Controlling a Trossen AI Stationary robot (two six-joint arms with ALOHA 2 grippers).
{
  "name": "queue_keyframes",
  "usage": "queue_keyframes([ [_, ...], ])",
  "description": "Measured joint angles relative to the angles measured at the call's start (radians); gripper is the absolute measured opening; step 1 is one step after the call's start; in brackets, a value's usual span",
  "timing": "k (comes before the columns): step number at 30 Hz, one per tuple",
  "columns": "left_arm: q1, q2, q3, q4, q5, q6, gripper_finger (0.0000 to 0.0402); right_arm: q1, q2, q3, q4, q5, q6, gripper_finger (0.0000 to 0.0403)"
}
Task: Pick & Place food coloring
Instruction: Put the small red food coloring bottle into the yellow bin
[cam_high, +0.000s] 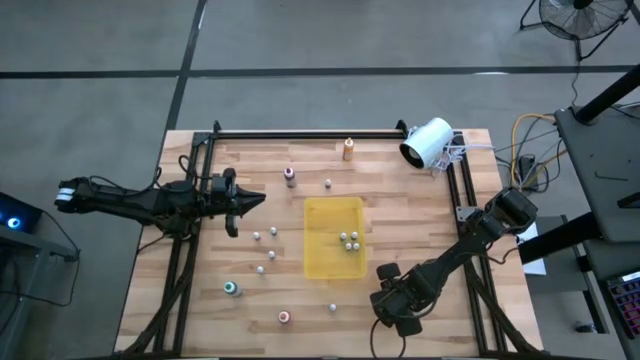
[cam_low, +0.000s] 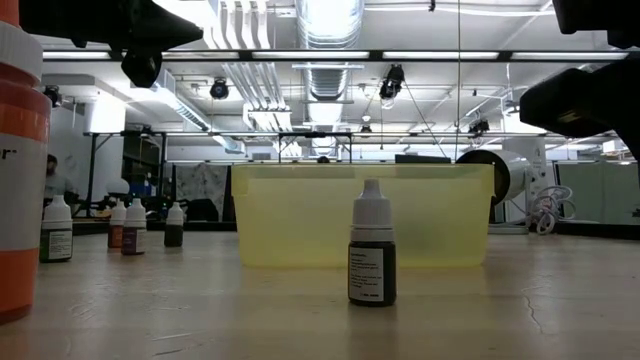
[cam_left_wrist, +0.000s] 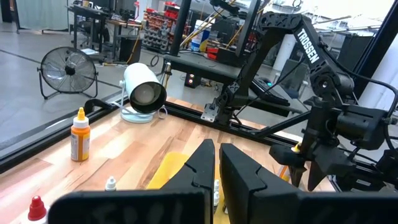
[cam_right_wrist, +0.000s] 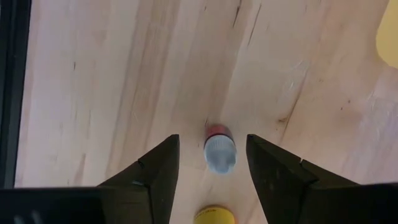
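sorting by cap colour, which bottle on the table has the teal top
The teal-topped bottle standing alone near the table's front left corner; the pink-topped one stands to its right, nearer the front edge.

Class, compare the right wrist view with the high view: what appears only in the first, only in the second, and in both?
Only the right wrist view shows the right pincer open, straddling a small white-capped bottle standing on the wood, with a yellow cap just below it.

Only the high view shows the whole layout: the left pincer waiting at the table's left, the orange bottle, the white cylinder device, and four bottles already in the yellow tray.

Both show the wooden table and the right pincer at the table's front right.
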Motion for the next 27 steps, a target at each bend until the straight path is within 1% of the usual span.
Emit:
queue_keyframes([
  [9,0.0,0.0,0.0,0.0,0.0,0.0,0.0,0.0,0.0,-0.008,0.01,0.0,-0.004,0.0168],
  [17,0.0,0.0,0.0,0.0,0.0,0.0,0.0,0.0,0.003,-0.013,0.017,0.0,-0.004,0.0151],
  [22,0.0,0.0,0.0,0.0,0.0,0.0,0.0,0.0,0.003,-0.017,0.03,0.0,-0.003,0.0131],
  [27,0.0,0.0,0.0,0.0,0.0,0.0,0.0,0.0,0.003,-0.021,0.031,0.0,-0.001,0.0095],
])
